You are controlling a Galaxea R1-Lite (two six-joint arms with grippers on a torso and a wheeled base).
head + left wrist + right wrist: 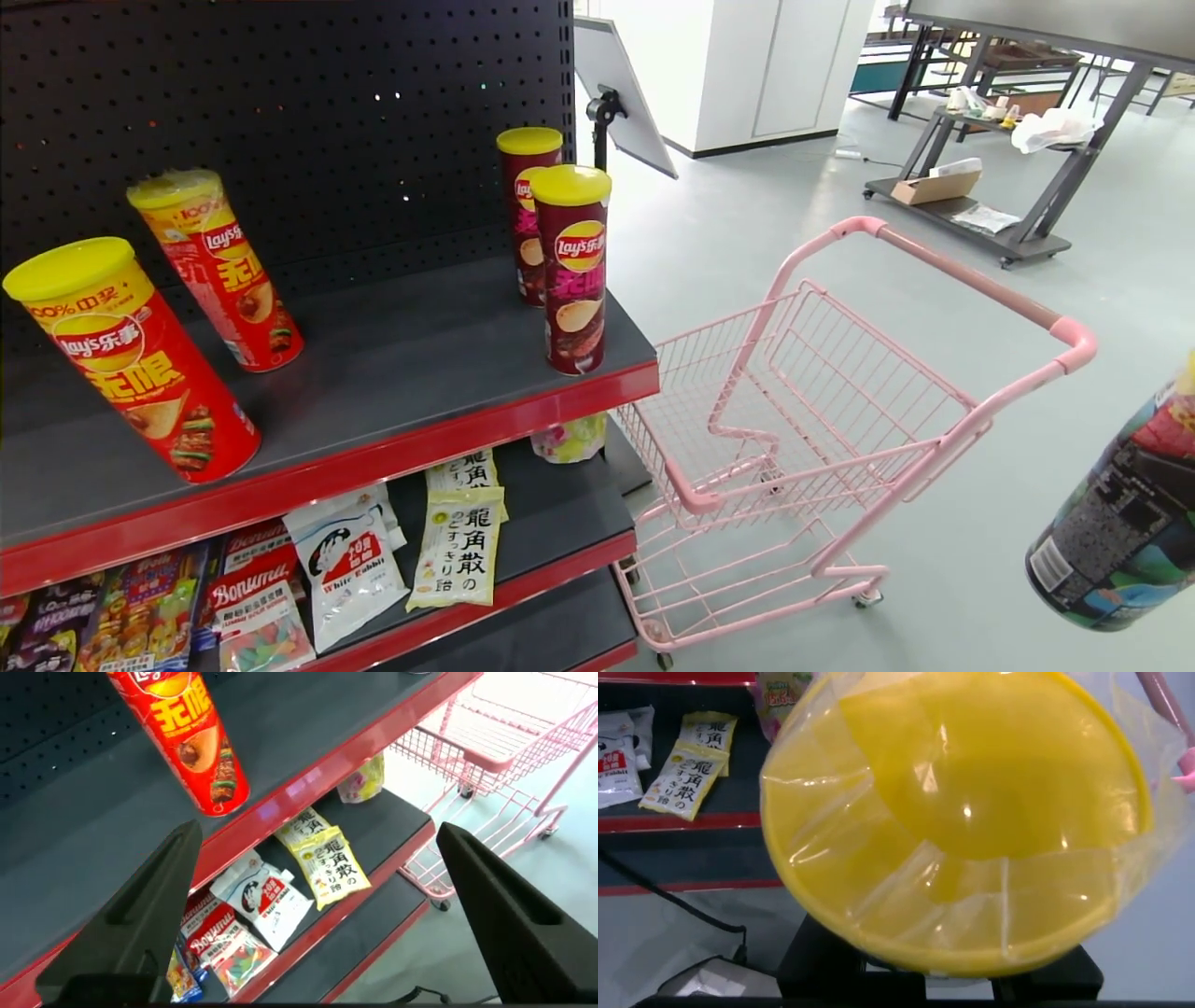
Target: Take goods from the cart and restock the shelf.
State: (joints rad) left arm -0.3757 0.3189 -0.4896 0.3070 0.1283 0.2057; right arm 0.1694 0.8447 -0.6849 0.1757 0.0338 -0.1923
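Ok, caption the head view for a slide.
Red cans and maroon cans stand on the shelf, the pink cart sits empty beside it, a fifth can aloft at right.

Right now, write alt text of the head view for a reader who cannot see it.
A pink cart stands beside a dark shelf holding two red chip cans and two maroon chip cans. A dark chip can hangs in the air at the right edge; snack bags lie on the lower shelf.

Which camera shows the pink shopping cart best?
The head view: the pink shopping cart shows nearly whole beside the shelf, its basket empty. The left wrist view catches a basket corner and lower frame; the right wrist view shows a sliver of pink tube past the yellow lid of the chip can.
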